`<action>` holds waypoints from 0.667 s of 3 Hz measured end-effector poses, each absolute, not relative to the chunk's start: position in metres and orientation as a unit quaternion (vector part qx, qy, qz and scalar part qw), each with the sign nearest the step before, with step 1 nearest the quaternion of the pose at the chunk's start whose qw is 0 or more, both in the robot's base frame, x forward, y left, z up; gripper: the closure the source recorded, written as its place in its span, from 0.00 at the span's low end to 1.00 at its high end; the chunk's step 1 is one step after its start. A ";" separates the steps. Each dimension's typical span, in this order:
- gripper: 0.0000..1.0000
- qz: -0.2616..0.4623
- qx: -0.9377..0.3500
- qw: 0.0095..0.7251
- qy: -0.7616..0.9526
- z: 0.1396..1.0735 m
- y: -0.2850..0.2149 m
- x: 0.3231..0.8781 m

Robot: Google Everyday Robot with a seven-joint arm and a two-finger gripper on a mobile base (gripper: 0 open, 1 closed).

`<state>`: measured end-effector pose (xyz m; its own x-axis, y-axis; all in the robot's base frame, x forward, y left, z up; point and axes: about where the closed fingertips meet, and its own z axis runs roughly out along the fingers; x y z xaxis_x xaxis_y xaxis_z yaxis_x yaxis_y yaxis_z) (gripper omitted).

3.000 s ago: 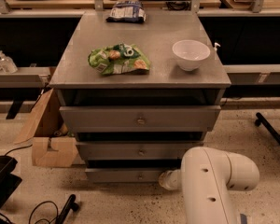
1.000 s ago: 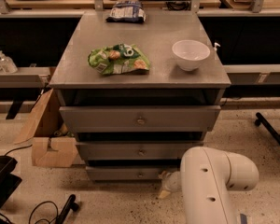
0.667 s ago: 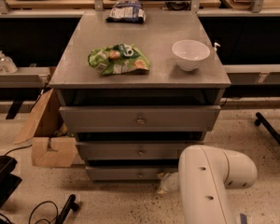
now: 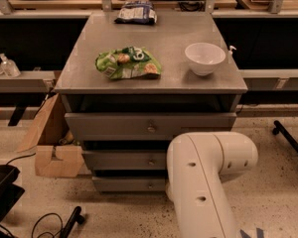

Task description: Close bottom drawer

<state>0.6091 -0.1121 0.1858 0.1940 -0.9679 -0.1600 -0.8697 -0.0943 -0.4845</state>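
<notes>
**benchguy:** Gripper status? And where's the bottom drawer sitting?

**me:** Gripper is tucked behind my own arm [image 4: 204, 182], so I can't see it at all. The big white elbow fills the frame from about 5 to 6 o'clock and covers the spot at the right end of the lowest drawer front. It's shut, but whether it's holding something thin, I honestly can't tell.

The bottom drawer [image 4: 128, 184] is the slim grey panel at the very base of the cabinet [image 4: 154, 33], roughly 6 o'clock from the frame centre. Its little round knob [image 4: 150, 185] shows just left of my arm. The right part of the panel is hidden behind the elbow, and a dark strip runs along its top edge.

**benchguy:** Anything else around?

**me:** The middle drawer [image 4: 123, 160] and top drawer [image 4: 139, 125] are stacked above it. On top there's a green chip bag [image 4: 128, 63] at 11 o'clock, a white bowl [image 4: 204, 58] at 1 and a blue bag [image 4: 136, 12] at the back edge, at 12. A cardboard box [image 4: 54, 150] is on the floor at 8, touching the cabinet's side.
</notes>
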 end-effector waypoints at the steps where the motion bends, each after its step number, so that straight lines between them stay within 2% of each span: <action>1: 1.00 -0.159 -0.731 0.254 0.613 0.233 -0.125 0.574; 2: 1.00 -0.159 -0.731 0.254 0.613 0.233 -0.125 0.574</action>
